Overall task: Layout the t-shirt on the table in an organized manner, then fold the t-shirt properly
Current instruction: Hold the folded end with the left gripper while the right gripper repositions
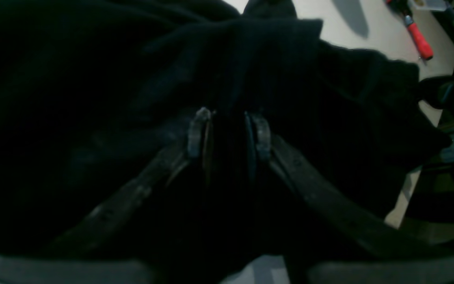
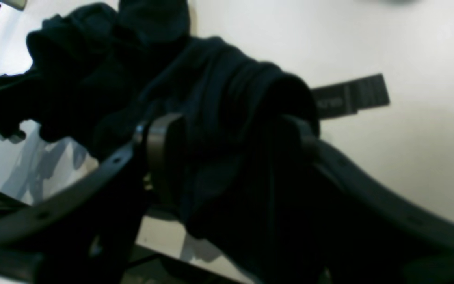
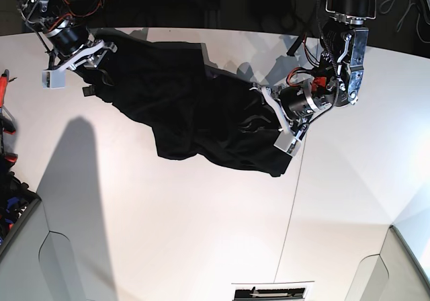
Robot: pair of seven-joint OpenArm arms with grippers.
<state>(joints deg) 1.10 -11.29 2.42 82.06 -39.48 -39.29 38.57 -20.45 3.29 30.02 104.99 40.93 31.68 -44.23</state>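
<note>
No text, label, brand, number or sign can be read in any of the three views. In the right wrist view a dark strip (image 2: 351, 96) lies on the white bench (image 2: 408, 59) at right of centre and carries faint marks, too blurred to make out. In the base view a small framed plate (image 3: 272, 292) at the bottom edge of the frame shows dark shapes, too small to read. The black t-shirt (image 3: 195, 116) shows no lettering.
</note>
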